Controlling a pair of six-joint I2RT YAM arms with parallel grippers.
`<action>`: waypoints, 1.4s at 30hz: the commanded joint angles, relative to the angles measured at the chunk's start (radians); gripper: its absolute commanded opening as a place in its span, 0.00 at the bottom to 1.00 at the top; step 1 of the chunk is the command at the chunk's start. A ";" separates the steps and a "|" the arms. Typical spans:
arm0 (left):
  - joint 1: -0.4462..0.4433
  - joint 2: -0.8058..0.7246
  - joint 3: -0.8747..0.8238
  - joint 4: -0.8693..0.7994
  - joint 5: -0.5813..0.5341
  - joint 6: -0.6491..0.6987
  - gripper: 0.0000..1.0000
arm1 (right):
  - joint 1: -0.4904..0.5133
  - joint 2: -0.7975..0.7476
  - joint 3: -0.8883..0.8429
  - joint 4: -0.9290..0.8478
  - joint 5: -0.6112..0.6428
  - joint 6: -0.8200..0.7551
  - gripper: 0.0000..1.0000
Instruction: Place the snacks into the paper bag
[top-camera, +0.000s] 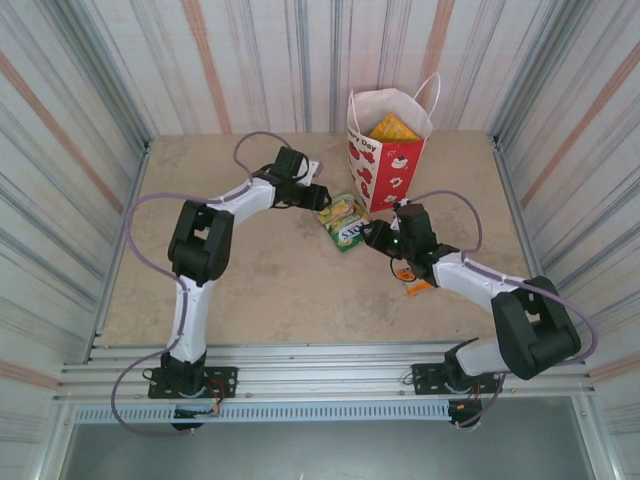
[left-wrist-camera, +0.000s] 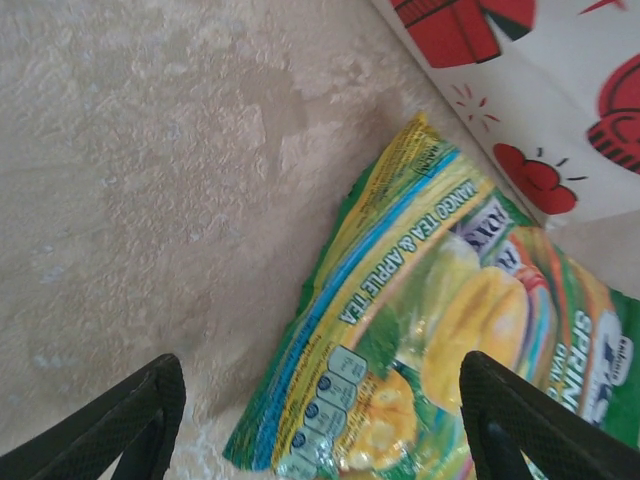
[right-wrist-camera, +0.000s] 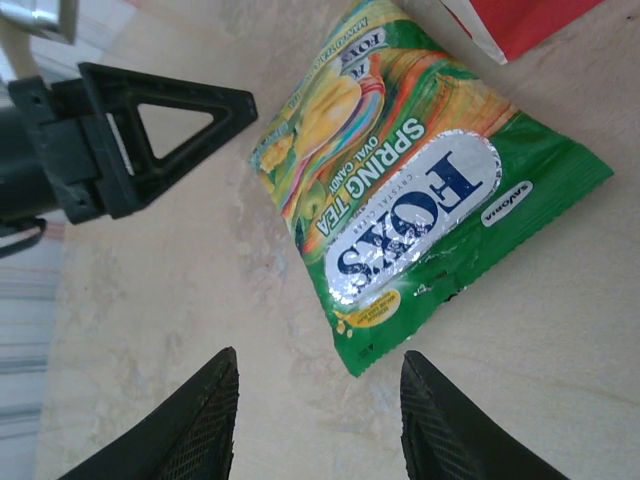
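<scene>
A green and yellow snack packet (top-camera: 344, 222) marked FOXS lies flat on the table just in front of the paper bag (top-camera: 388, 150). The bag stands upright, white above and red below, with an orange-yellow packet (top-camera: 392, 128) showing in its mouth. My left gripper (left-wrist-camera: 320, 420) is open and low over the green packet (left-wrist-camera: 430, 330), whose left edge lies between the fingers (left-wrist-camera: 130, 420). My right gripper (right-wrist-camera: 318, 400) is open with nothing in it, and the packet's (right-wrist-camera: 430, 200) near corner is just ahead of its fingertips. An orange packet (top-camera: 412, 284) lies partly under the right forearm.
The left gripper's black finger (right-wrist-camera: 150, 130) faces mine across the packet in the right wrist view. The bag's red corner (right-wrist-camera: 520, 25) sits close behind the packet. Striped walls enclose the table (top-camera: 270, 290) on three sides.
</scene>
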 joint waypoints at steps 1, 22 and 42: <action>0.002 0.046 0.069 -0.024 -0.013 -0.021 0.76 | 0.006 0.030 -0.009 0.054 0.014 0.057 0.47; -0.045 0.018 -0.067 -0.006 0.202 -0.050 0.58 | -0.042 0.044 -0.043 0.070 0.019 0.035 0.54; -0.045 -0.131 -0.165 0.037 0.194 -0.051 0.57 | -0.194 0.060 -0.095 0.102 -0.040 -0.054 0.58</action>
